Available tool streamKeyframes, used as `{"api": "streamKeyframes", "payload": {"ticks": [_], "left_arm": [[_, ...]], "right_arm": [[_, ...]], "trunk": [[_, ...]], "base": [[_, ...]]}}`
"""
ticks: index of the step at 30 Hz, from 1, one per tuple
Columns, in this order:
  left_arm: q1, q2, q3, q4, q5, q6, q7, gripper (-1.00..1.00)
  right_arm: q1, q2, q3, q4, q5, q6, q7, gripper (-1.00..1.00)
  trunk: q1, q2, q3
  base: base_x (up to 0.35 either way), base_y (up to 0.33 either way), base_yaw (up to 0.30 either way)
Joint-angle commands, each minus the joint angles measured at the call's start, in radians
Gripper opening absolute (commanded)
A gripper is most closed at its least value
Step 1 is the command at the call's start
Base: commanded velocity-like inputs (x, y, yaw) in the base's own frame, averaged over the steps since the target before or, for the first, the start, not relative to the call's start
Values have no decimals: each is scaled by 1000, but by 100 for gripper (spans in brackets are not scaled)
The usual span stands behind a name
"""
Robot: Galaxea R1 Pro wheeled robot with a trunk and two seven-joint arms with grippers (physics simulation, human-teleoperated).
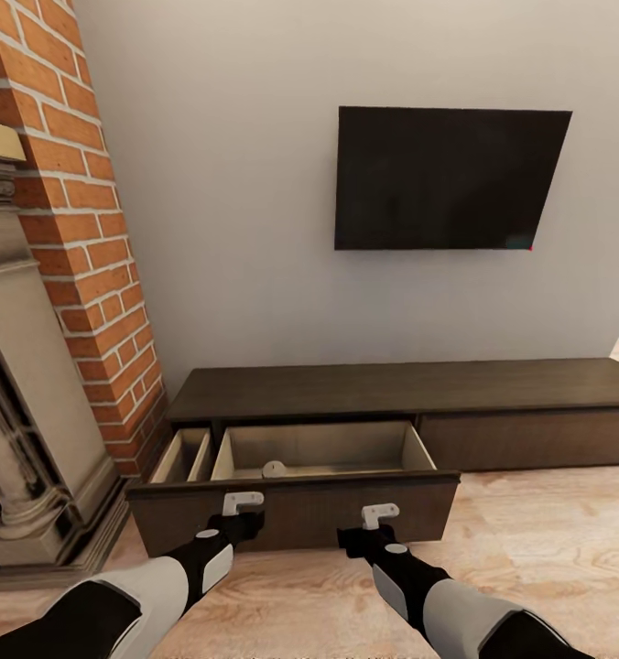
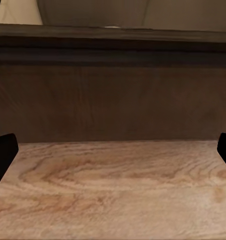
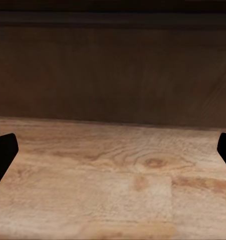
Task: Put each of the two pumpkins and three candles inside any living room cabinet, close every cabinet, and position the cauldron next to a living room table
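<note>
So the robot's parked right in front of the cabinet (image 1: 410, 394) — the long low dark TV unit under the wall-mounted TV (image 1: 451, 178), next to the brick fireplace (image 1: 62, 275). The wide drawer (image 1: 296, 508) on the left end is pulled out, and you can see its beige inside. There's one pale round thing sitting in there near the front wall, which looks like a candle (image 1: 273, 469), though it's small and I wouldn't swear to it. No pumpkins or cauldron in sight from here.

Both arms are stretched toward the drawer front. Left gripper (image 1: 243, 502) and right gripper (image 1: 380, 514) sit a little short of the panel, roughly even with each other. In the wrist views the fingertips (image 2: 3, 150) are spread wide at the frame edges with only wood floor (image 3: 113, 175) and the drawer face between them — so both grippers are open and holding nothing.

My read: this is the drawer step, either about to push it shut or having just opened it. If more stuff needs to go in, closing now is premature. If it's the closing push, the next move just needs both arms going forward evenly so the drawer slides straight instead of jamming crooked.
</note>
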Motion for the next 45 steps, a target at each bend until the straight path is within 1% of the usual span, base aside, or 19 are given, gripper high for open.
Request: {"api": "streamKeyframes", "payload": {"ticks": [1, 23, 29, 36, 45], "left_arm": [[-1, -1, -8, 3, 7, -8, 2, 100], [2, 1, -5, 3, 8, -10, 2, 100], [2, 1, -5, 3, 8, -11, 2, 100], [2, 1, -5, 3, 9, -12, 1, 100], [2, 1, -5, 3, 10, -13, 2, 100]], "right_arm": [[0, 0, 9, 1, -9, -4, -3, 100], [2, 0, 9, -1, -9, -7, -3, 100], [2, 0, 8, 0, -8, -28, -3, 100], [2, 0, 8, 0, -7, -34, -3, 100], [3, 0, 8, -1, -7, -34, -3, 100]], "trunk": [[4, -8, -4], [88, -162, -73], [111, -204, -92], [138, -253, -114], [138, -253, -114]], "base": [[0, 0, 0], [0, 0, 0], [0, 0, 0], [0, 0, 0], [1, 0, 0]]}}
